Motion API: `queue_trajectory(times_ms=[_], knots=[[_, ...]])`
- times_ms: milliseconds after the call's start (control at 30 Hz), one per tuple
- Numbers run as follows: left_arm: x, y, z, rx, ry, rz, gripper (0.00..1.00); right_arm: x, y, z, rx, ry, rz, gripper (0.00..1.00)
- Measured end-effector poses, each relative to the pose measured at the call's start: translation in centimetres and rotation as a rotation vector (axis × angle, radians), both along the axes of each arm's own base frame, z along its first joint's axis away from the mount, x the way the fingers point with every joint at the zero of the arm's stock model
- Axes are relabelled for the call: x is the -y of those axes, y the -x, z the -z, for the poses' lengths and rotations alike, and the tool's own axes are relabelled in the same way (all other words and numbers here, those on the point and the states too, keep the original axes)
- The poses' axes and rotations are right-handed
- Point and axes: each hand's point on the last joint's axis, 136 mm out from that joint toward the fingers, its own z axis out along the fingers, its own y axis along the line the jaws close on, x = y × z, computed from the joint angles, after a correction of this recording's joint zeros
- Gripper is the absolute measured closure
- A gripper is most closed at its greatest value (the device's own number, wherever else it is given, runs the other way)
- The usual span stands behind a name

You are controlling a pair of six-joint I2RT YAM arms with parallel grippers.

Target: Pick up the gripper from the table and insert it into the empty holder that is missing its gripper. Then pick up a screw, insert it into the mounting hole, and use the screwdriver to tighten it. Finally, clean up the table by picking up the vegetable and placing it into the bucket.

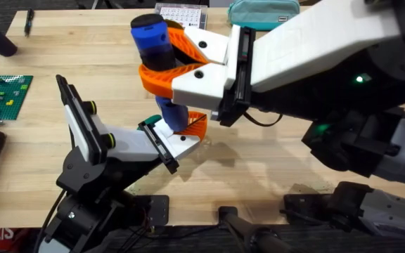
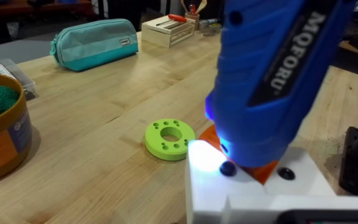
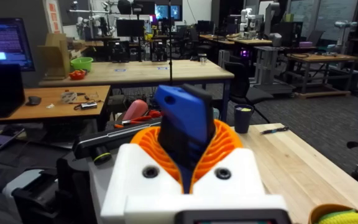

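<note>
While the right gripper [image 1: 166, 60] pinches the screwdriver [image 1: 155, 42] upright, its tip meets the gripper [image 1: 181, 137] seated on the holder [image 1: 100, 144] near the table [image 1: 273, 169] front; left pincer's state: shut.

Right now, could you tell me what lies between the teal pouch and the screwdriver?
In the left wrist view, bare table and a green ring lie between pouch and screwdriver.
</note>
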Motion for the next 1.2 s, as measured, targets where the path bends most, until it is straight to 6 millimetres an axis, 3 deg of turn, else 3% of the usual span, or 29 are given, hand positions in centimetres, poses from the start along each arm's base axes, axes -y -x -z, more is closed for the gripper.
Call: queue_trajectory(times_ms=[533,967,1200], knots=[[0.0,-0.1,-0.1,-0.003,0.005,-0.005,0.986,0.4,-0.6,-0.2,-0.023,-0.011,0.026,0.95],[-0.1,-0.1,-0.1,-0.001,0.006,-0.007,0.986,3.3,1.1,-5.7,0.125,-0.178,0.043,0.95],[-0.1,-0.1,-0.1,-0.001,0.006,-0.007,0.985,2.2,0.4,-3.2,0.046,-0.075,0.025,0.95]])
